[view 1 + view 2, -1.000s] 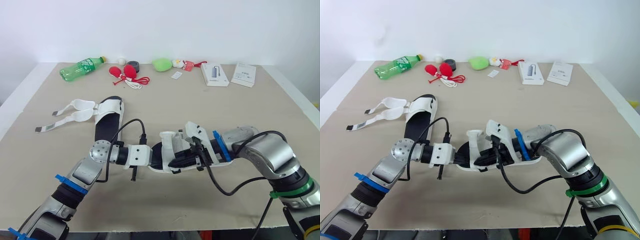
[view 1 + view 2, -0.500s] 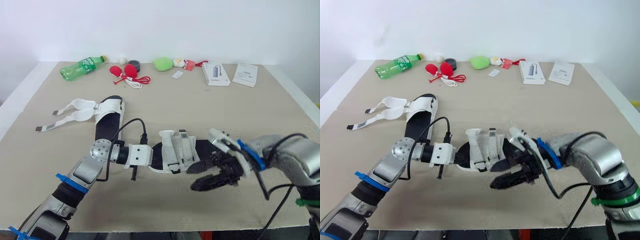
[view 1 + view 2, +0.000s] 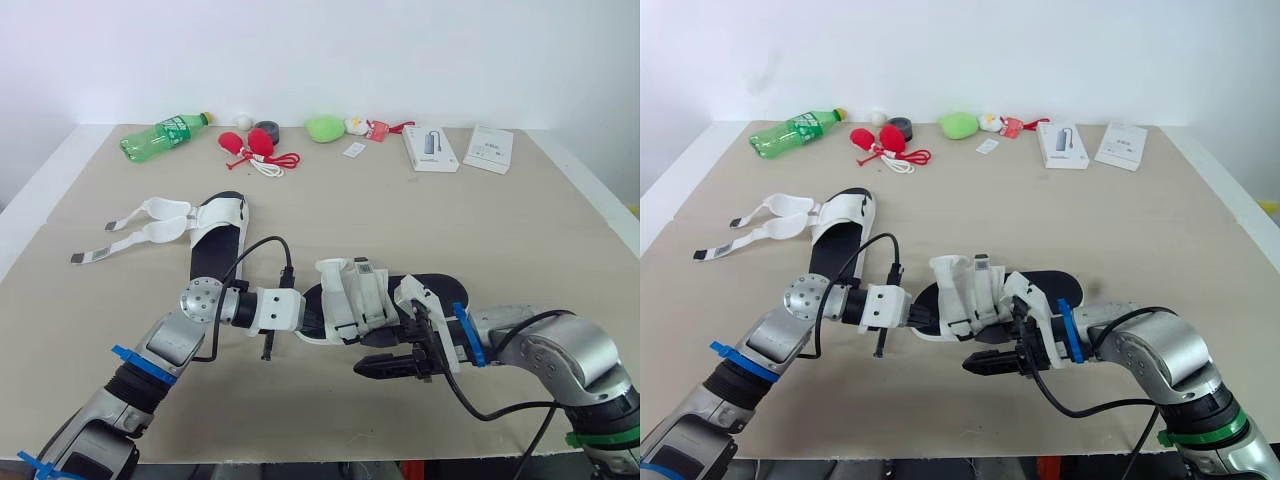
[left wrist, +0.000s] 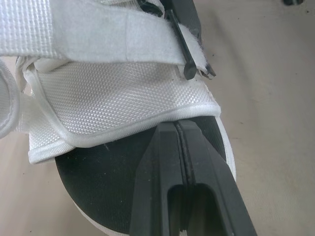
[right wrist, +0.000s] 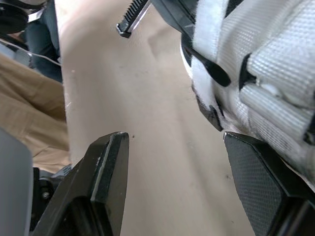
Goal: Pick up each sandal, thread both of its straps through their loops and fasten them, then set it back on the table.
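Black right jaws apart beside sandal [image 3: 352, 298]

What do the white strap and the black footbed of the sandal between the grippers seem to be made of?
The strap: white woven webbing, matte; the ribbed weave shows. The footbed: black, smooth and matte, probably rubber or foam; the look leaves that open.
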{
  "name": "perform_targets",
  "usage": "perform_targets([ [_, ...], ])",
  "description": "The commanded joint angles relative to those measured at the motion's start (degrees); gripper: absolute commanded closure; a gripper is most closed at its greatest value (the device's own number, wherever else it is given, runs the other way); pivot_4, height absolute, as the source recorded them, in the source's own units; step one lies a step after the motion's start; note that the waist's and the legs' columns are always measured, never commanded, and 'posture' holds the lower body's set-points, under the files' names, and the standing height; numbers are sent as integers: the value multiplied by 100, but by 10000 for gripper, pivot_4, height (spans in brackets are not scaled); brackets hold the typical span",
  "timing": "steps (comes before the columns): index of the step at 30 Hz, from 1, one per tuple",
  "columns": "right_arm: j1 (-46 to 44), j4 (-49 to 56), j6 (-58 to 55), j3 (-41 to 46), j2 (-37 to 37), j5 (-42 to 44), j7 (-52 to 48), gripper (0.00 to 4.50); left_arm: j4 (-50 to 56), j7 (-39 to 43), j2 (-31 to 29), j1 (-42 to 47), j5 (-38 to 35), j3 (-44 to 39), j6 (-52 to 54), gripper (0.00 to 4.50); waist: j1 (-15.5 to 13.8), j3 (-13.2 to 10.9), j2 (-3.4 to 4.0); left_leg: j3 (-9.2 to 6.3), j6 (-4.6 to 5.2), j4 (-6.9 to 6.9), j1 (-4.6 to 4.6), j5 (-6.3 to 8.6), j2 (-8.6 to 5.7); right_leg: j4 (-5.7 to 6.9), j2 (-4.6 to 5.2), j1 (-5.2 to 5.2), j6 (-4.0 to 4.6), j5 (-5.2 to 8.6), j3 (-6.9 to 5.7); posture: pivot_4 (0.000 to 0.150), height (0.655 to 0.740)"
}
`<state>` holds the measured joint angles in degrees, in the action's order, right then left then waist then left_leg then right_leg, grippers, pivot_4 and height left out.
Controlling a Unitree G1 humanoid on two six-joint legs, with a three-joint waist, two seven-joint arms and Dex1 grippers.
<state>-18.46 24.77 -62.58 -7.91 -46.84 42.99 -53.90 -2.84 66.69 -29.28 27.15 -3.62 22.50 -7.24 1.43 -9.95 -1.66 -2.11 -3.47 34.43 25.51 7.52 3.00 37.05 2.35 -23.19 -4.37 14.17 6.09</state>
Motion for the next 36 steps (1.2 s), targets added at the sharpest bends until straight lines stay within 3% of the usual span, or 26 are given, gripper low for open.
perform_targets([
  [1, -46, 172, 162, 368, -79, 1, 109, 11600, -172, 155, -84, -109, 206, 221, 68, 45000, 0, 0, 0, 0, 0, 0, 0, 0, 0, 0, 0, 0, 0, 0, 0, 1500, 7400],
  [20, -396, 343, -683, 491, 556, 803, 865, 11600, -204, 181, -84, -83, 223, 209, 62, 45000, 4, 0, 0, 0, 0, -1, 0, 0, 3, 0, -2, 0, 1, -1, 1, 1500, 7400],
  [24, -439, 207, -805, 432, 705, 770, 991, 23921, -171, 170, -99, -126, 225, 201, 75, 45000, 7, 0, 1, 0, 1, -1, 0, 0, 3, 0, -2, 0, 2, -1, 1, 1500, 7400],
  [28, -409, 128, -806, 399, 707, 661, 1057, 42764, -153, 149, -97, -138, 230, 198, 97, 45000, 9, 0, 1, 0, 0, -3, 0, 0, 3, 0, -2, 0, 2, -1, 1, 1500, 7400],
  [36, -247, 105, -1246, 401, 544, 867, 1043, 44143, -144, 132, -95, -147, 247, 205, 108, 45000, 9, 0, 1, 0, 1, -8, 0, 0, 3, 0, -4, 0, 2, 1, 2, 1500, 7400],
])
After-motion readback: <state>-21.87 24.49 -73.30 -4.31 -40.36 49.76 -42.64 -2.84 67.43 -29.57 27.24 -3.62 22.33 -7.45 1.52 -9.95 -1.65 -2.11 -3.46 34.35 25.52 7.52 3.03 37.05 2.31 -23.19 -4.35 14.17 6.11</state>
